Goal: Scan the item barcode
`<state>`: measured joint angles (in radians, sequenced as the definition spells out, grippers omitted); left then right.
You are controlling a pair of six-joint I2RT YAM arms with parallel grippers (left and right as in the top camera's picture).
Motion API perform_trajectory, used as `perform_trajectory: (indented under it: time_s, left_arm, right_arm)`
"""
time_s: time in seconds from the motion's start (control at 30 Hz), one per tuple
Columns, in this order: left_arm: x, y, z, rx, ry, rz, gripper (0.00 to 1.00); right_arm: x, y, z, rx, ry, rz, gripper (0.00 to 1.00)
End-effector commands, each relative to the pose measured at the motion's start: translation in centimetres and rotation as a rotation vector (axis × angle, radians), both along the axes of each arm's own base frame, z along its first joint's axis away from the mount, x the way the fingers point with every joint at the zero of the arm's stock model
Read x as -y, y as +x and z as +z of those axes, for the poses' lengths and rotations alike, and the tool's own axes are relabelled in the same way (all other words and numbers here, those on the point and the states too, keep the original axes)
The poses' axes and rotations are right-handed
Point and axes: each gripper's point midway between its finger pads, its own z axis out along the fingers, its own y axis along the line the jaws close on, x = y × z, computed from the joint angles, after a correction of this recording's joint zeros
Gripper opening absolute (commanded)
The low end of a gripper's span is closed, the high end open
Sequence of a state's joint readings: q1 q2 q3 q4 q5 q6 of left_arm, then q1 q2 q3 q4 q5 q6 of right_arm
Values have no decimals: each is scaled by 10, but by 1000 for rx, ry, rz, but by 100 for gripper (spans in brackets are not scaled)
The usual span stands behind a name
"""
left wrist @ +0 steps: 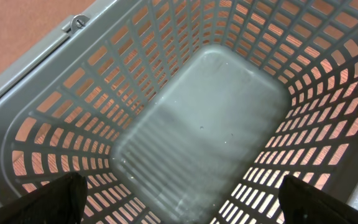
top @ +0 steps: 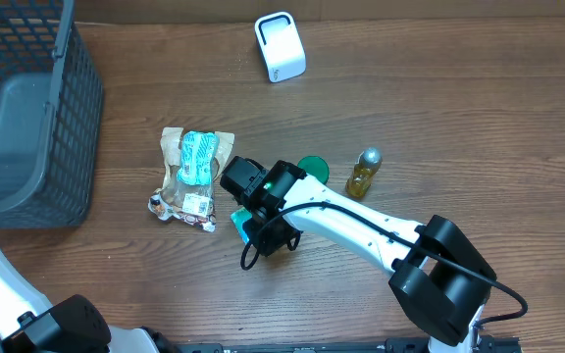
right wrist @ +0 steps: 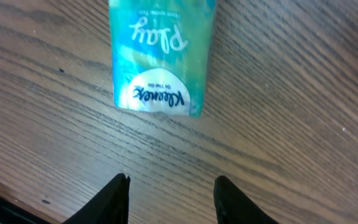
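While the right pincer [right wrist: 171, 182] hung half-open and empty, the tissues [right wrist: 160, 56] lay on the desk [right wrist: 291, 124] just past its tips, at twelve o'clock.
The sound move was to advance, straddle them squarely, then close.

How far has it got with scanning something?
Barely begun: nothing looks scanned yet. In hand: the right end effector hovers open just short of the Kleenex pack, which lies flat on the table, not gripped. To do: grasp it, carry it to the white scanner at the far edge, show its barcode.
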<state>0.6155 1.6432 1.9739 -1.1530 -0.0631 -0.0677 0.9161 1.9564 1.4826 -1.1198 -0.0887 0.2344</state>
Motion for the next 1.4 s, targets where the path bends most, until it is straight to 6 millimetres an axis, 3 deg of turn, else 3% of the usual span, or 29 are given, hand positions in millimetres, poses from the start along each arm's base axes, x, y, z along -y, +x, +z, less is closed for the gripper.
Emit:
perform_trajectory:
  time_s: [0.0, 0.13, 0.33, 0.5, 0.83, 1.1, 1.37]
  left_arm:
    - [0, 3, 4, 4, 11, -21, 100]
    - [0, 3, 4, 4, 11, -21, 99]
    - [0, 3, 4, 4, 11, -21, 100]
    - [0, 3, 3, 3, 11, -21, 99]
    - [0, 3, 4, 4, 11, -21, 100]
    - [0, 3, 4, 4, 11, -21, 100]
    - [0, 3, 4, 4, 11, -21, 100]
  right_arm:
    - [5, -1, -3, -6, -19, -8, 38]
    - [10, -4, -5, -19, -40, -31, 33]
    - [18, -11, -15, -37, -65, -34, 17]
    - [17, -10, -19, -32, -58, -34, 16]
    - [16, 11, -20, 68, -67, -115, 11]
    - [-14, -2, -17, -30, 79, -106, 10]
    - [-43, 20, -11, 60, 201, -101, 17]
